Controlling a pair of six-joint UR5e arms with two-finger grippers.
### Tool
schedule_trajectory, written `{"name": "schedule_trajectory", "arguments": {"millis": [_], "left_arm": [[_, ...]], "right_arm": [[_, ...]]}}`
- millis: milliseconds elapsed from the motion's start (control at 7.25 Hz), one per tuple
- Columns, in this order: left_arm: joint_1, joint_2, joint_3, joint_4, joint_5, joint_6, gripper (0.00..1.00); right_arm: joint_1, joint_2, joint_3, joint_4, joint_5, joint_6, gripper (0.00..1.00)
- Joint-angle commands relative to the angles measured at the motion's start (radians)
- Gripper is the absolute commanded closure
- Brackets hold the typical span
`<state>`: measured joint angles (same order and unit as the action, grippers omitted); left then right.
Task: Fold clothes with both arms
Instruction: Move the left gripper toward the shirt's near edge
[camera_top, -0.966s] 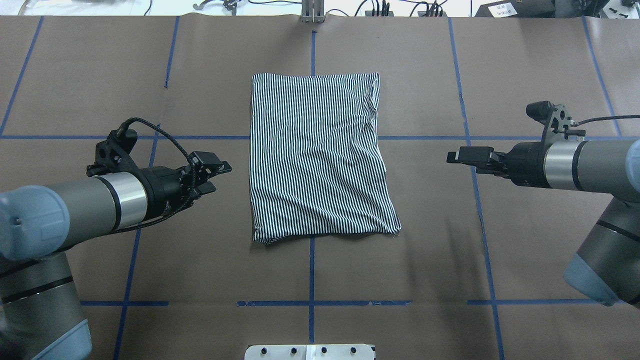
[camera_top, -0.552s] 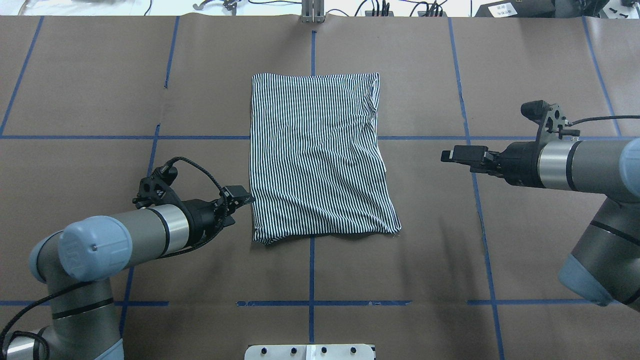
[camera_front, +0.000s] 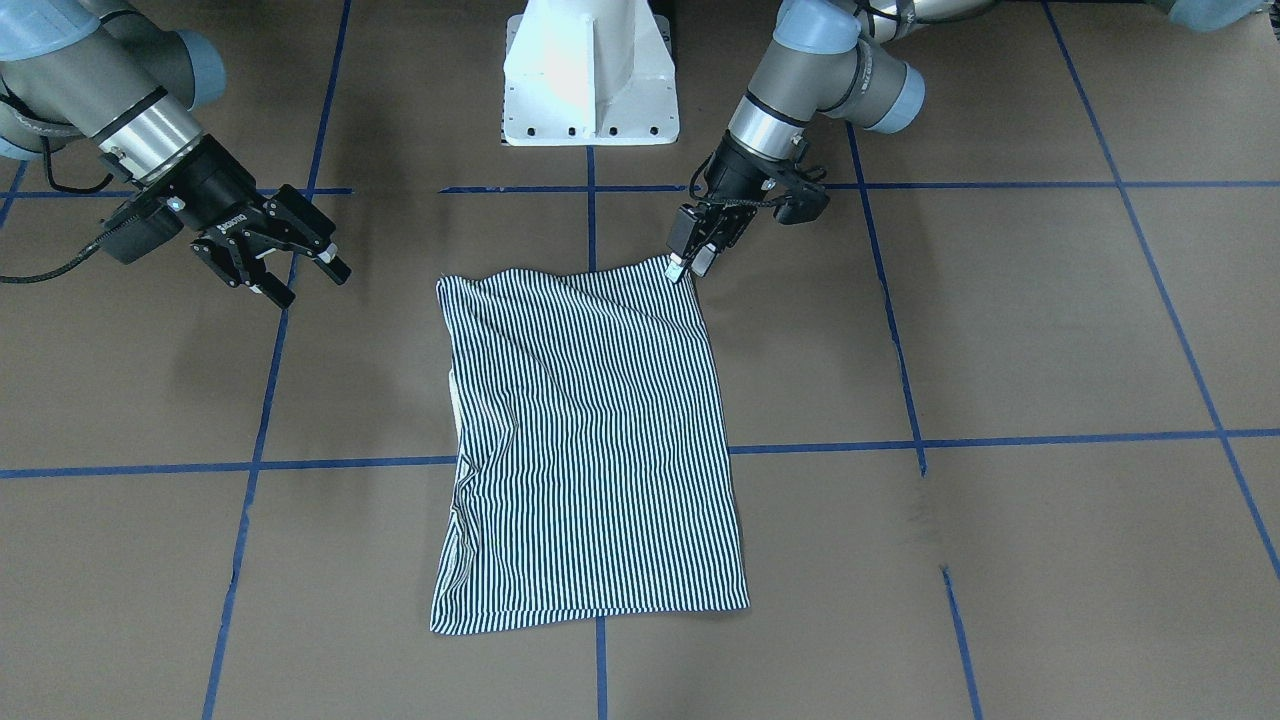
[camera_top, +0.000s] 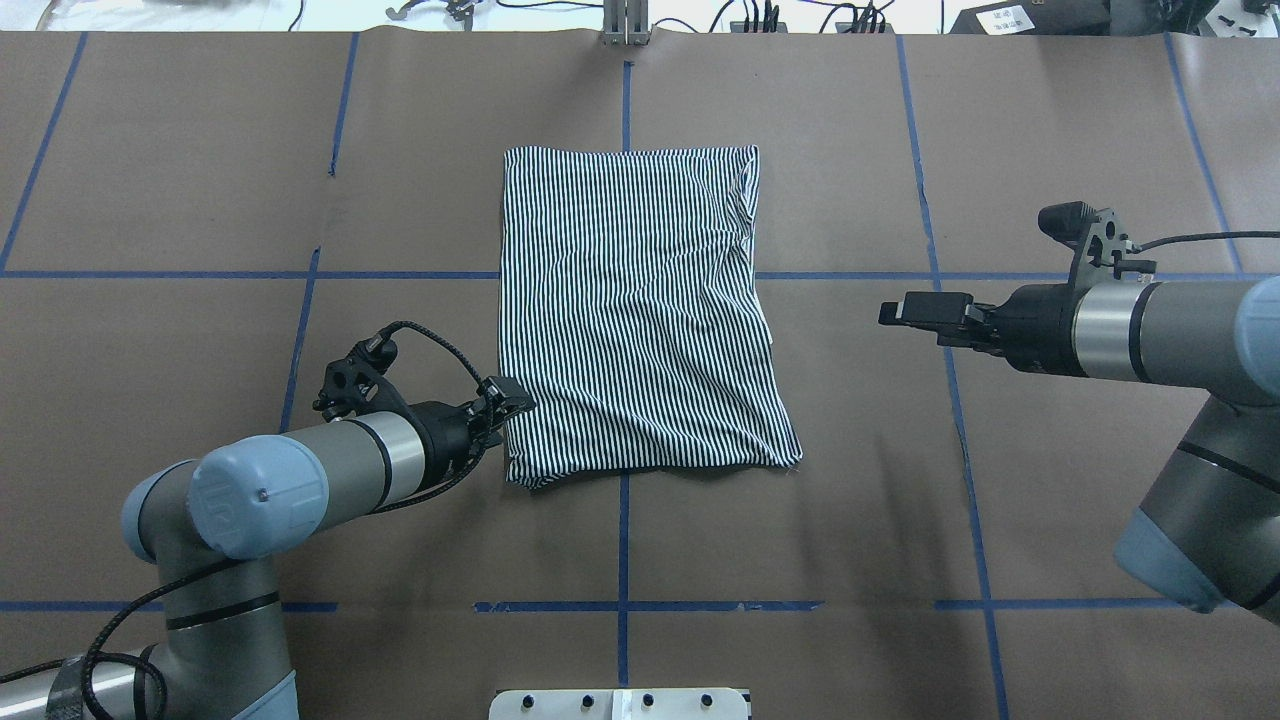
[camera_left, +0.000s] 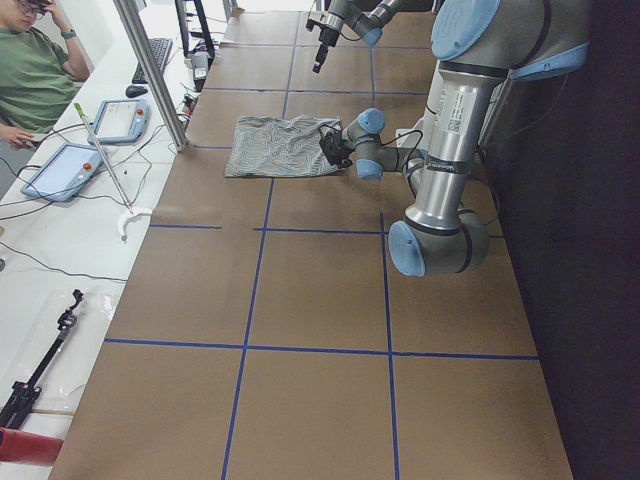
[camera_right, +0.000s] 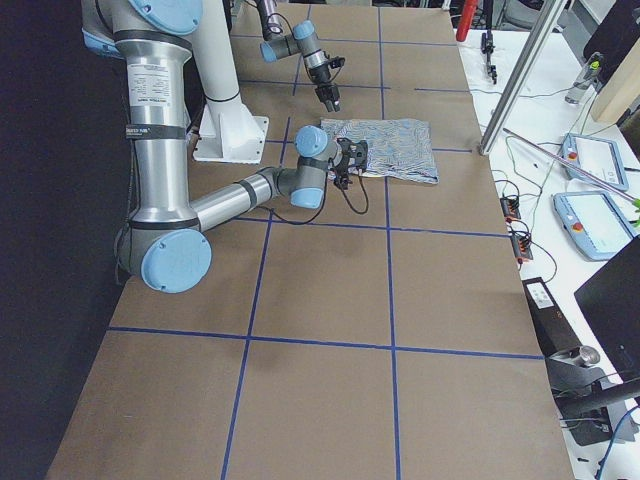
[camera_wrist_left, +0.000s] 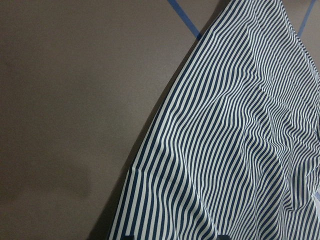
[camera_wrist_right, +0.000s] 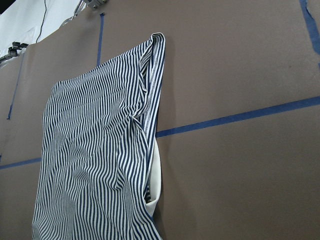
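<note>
The polo shirt (camera_top: 630, 310) is soft, matt knit cloth, finely wrinkled, with a smoother cream layer (camera_wrist_right: 156, 185) at one edge. The bench (camera_top: 900, 520) is covered in matt brown paper — faintly creased — marked with blue tape (camera_top: 623, 540). The left arm (camera_top: 300, 475) and right arm (camera_top: 1190, 330) are satin grey metal with smooth light blue caps; the left claw (camera_top: 518, 399) and right claw (camera_top: 890, 312) look matt black.

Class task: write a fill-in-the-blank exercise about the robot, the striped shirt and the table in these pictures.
1. The shirt is patterned with thin navy-and-white ____.
2. The gripper at the shirt's corner belongs to the robot's ____ arm.
3. The right gripper hangs apart from the shirt with its fingers ____.
4. The brown table is marked with lines of ____ tape.

Missing words: stripes; left; open; blue.
</note>
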<state>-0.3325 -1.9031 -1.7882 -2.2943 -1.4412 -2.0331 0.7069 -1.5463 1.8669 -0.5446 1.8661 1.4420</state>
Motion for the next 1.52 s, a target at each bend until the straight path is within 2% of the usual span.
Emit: {"name": "schedule_trajectory", "arguments": {"millis": [0,414,1379], "left_arm": [[0.019,0.01,0.004,0.001,0.005,-0.001,0.37],[0.044,0.013,0.01,0.002,0.007,0.004,0.37],[0.079,0.016,0.02,0.007,0.025,0.008,0.35]], "right_arm": [[-0.004,0.0,0.001,0.0,-0.002,0.0,0.0],[-0.02,0.0,-0.002,-0.002,-0.03,0.0,0.0],[-0.026,0.0,0.0,0.0,-0.03,0.0,0.0]]}}
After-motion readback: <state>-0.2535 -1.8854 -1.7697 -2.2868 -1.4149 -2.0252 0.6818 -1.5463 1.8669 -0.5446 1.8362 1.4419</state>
